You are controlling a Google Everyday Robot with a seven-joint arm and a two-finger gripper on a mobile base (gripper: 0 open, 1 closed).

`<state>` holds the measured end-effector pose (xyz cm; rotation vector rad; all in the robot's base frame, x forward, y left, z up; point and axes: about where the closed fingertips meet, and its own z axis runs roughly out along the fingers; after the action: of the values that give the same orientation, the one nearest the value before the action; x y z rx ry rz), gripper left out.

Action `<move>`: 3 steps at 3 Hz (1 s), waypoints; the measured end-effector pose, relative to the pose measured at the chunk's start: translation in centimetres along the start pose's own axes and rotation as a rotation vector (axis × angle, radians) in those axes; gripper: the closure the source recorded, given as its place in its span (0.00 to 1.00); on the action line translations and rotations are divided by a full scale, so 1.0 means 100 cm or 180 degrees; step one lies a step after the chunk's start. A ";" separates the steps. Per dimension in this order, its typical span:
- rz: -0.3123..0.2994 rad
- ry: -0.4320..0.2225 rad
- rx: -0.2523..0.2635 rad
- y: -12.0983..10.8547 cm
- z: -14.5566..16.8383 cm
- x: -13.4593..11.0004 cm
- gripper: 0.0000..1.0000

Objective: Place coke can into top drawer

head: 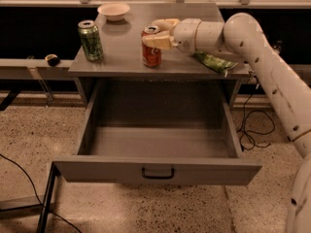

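The red coke can (151,54) is upright in my gripper (158,34), held just above the front part of the cabinet top (121,64). The cream fingers (156,41) are closed around the can's upper half. My white arm (252,47) reaches in from the right. The top drawer (156,170) is pulled wide open below and in front of the can, its grey inside bare, with a small dark handle (158,173) on its front panel.
A green soda can (91,40) stands at the left of the cabinet top. A white bowl (113,11) sits at the back. A green chip bag (215,62) lies at the right under my arm. Cables lie on the speckled floor.
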<state>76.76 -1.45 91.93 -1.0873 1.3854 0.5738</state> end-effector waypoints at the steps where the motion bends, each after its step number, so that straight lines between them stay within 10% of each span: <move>1: 0.0030 -0.0039 -0.0038 0.000 0.001 -0.001 1.00; 3: 0.0027 -0.0145 -0.0360 0.040 -0.024 -0.022 1.00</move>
<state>71.75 -1.19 93.32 -1.1523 1.3316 0.6860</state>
